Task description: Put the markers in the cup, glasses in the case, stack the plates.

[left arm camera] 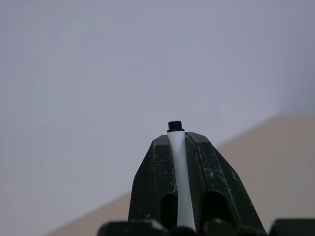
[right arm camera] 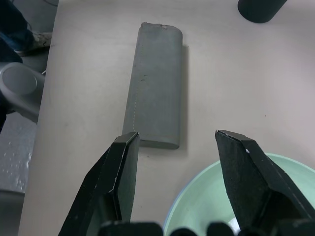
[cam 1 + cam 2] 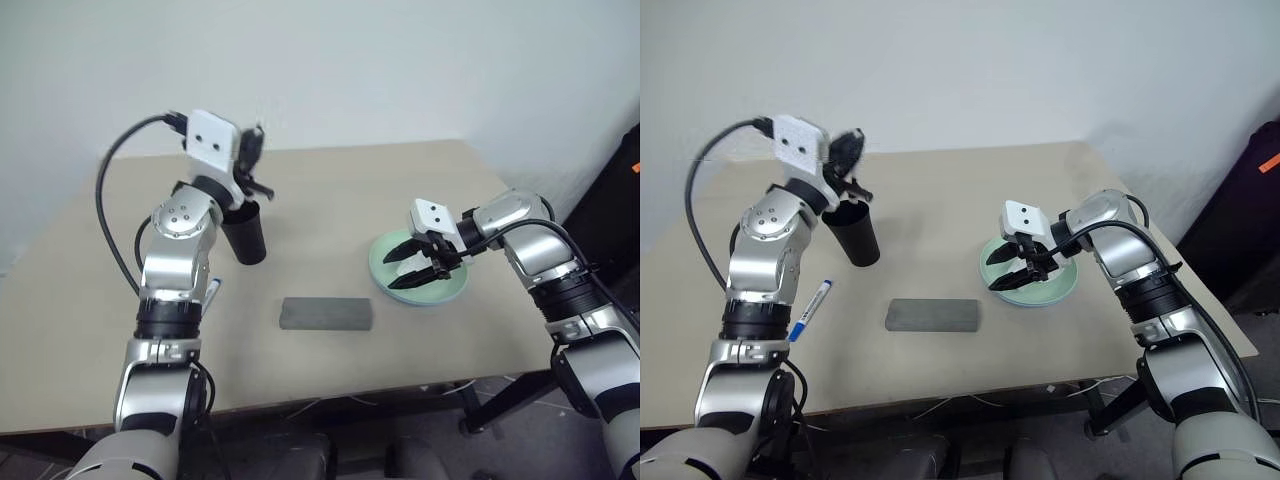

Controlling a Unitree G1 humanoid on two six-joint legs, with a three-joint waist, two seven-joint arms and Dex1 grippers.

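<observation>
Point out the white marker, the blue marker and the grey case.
white marker (image 1: 180,182), left wrist view, its white barrel.
blue marker (image 3: 811,308), right eye view, mid-barrel.
grey case (image 3: 327,313), left eye view, middle of its closed lid.

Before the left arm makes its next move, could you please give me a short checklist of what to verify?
1. Left tool shut on the white marker, black end poking out between the fingers: ok.
2. Black cup upright on the table, below the raised left tool: ok.
3. Marker lined up over the cup's mouth: cannot tell.
4. Blue marker in the cup: not ok, it lies on the table beside the left arm.
5. Grey case shut, lying clear of the cup: ok.
6. Right tool open over the mint green plate, holding nothing, apart from the left arm: ok.
</observation>
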